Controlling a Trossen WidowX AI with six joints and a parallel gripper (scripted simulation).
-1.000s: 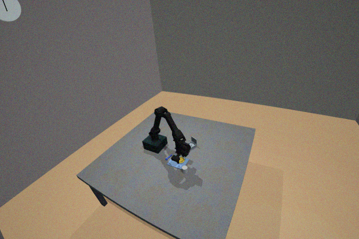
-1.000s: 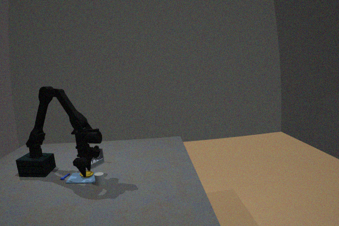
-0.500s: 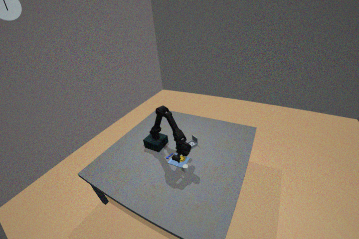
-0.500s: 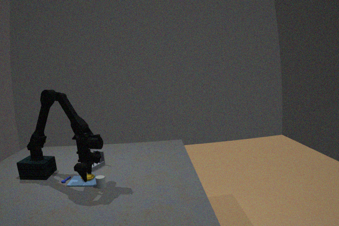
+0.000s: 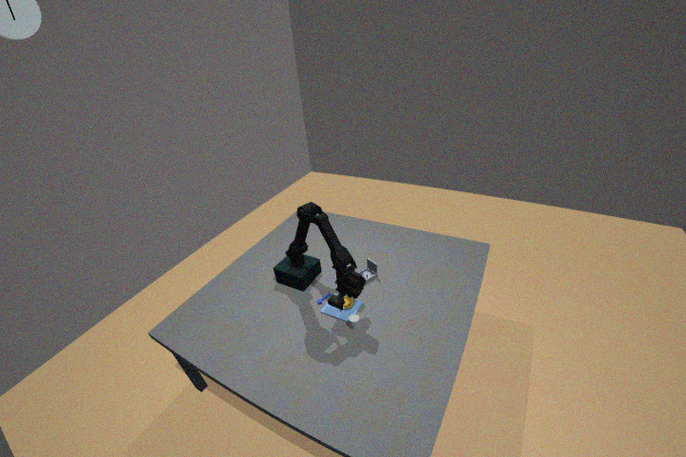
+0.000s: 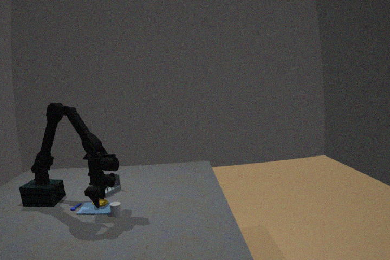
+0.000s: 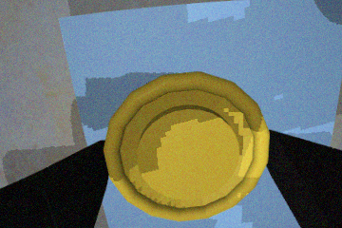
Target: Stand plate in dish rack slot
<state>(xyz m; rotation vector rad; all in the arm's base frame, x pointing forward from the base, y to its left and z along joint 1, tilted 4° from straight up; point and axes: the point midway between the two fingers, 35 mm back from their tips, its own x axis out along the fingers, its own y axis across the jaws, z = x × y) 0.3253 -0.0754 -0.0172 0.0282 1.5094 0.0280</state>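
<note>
The gripper (image 5: 343, 305) (image 6: 99, 200) (image 7: 185, 144) stands wide, its fingers closed on opposite sides of the yellow plate (image 5: 348, 303) (image 6: 103, 202) (image 7: 190, 157), over the blue mat (image 5: 330, 310) (image 6: 86, 209) (image 7: 155, 43), well in from the worktop's edges. The rim is round, so the plate could pivot or slip if gripped off its middle. Lifted carelessly toward the table's near right corner, it could knock the white cup (image 5: 353, 317) (image 6: 115, 208); a poor tilt could catch the rack's (image 5: 372, 266) (image 6: 117, 184) rails.

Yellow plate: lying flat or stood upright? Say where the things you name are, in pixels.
Flat: the wrist view looks down onto the round face of the plate (image 5: 348, 303) (image 6: 103, 202) (image 7: 193, 157), over the blue mat (image 5: 332, 310) (image 6: 85, 209) (image 7: 155, 47).
</note>
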